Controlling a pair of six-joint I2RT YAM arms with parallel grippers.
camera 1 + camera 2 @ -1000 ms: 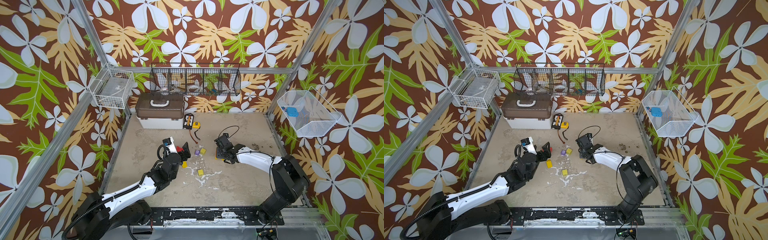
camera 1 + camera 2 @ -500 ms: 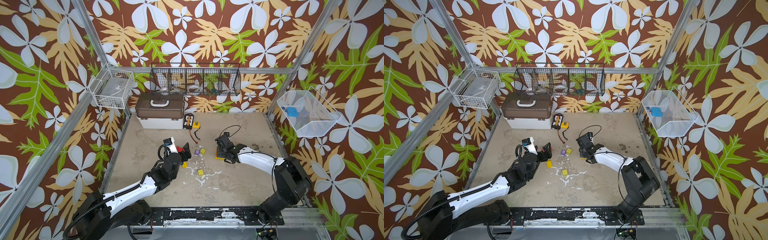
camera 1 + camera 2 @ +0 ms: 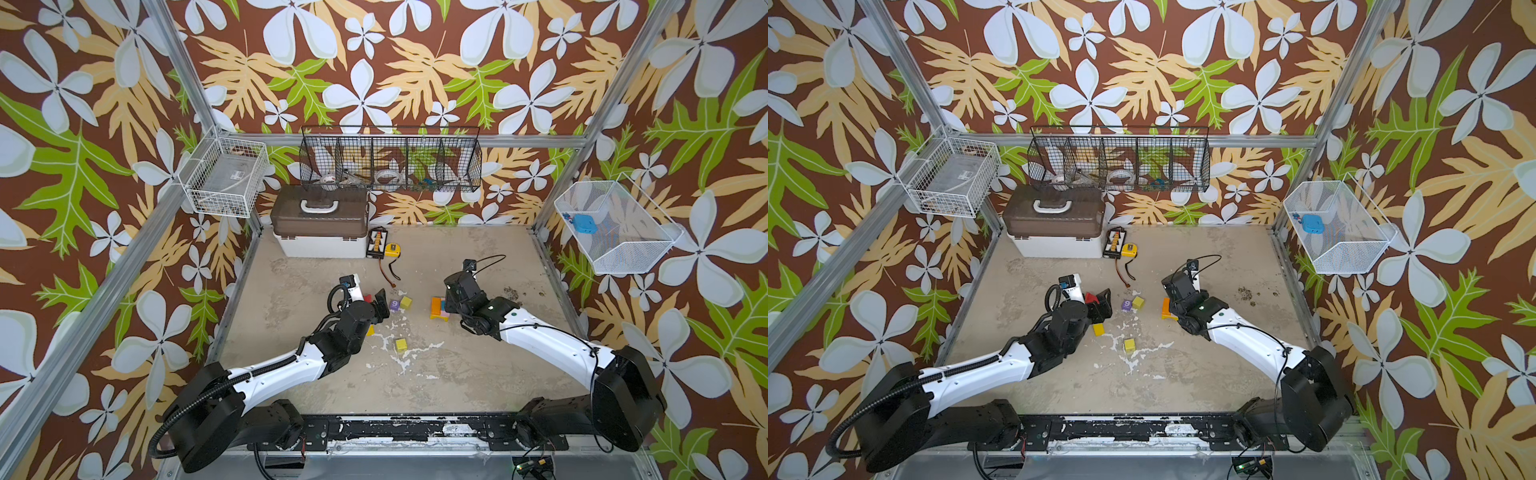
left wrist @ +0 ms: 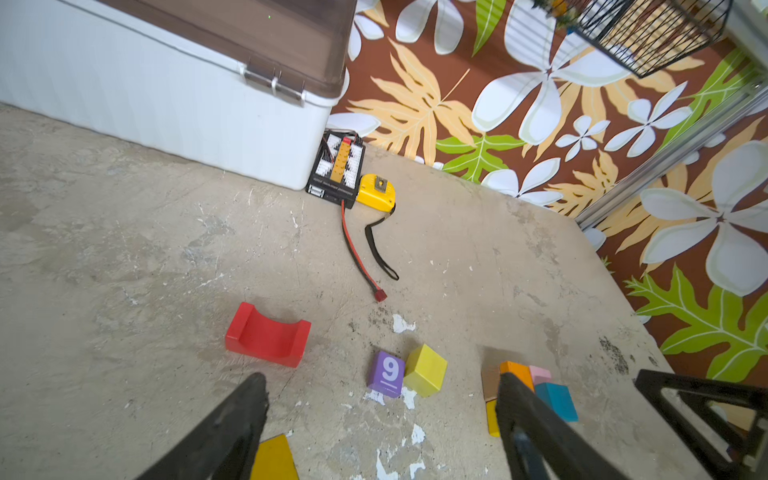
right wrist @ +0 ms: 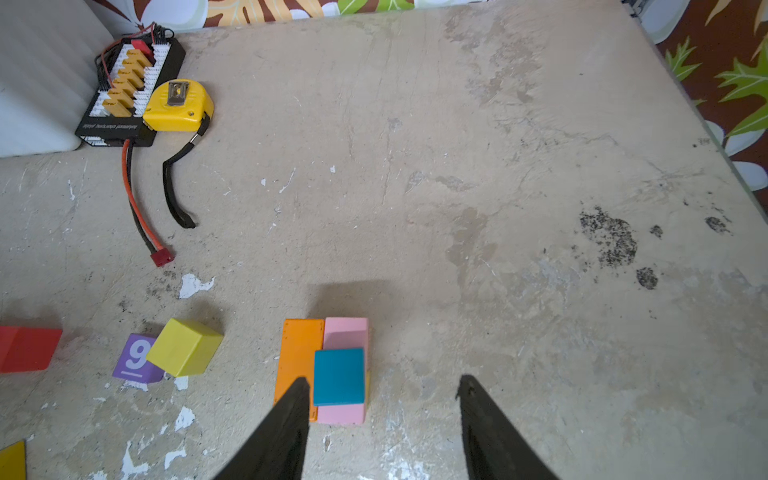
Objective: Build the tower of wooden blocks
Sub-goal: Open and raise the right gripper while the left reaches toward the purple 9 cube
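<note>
left gripper point(image 4: 381, 379): spread wide, nothing held.
right gripper point(image 5: 384, 379): parted, nothing held, close by the tower point(image 3: 436, 306).
tower: teal block point(image 5: 338, 376) stacked on pink bar point(image 5: 345, 332) with orange bar point(image 5: 298, 353) beside it, mid-table, right of purple block point(image 3: 395, 306).

Right wrist view: the red block point(image 5: 25, 349) and the dark yellow block point(image 5: 11, 460), both outside the jaws, are cut by the frame edge. Left wrist view: one finger point(image 4: 528, 428) hides part of the stack point(image 4: 555, 401); the dark yellow block point(image 4: 274, 457), between the jaws, is cropped.
</note>
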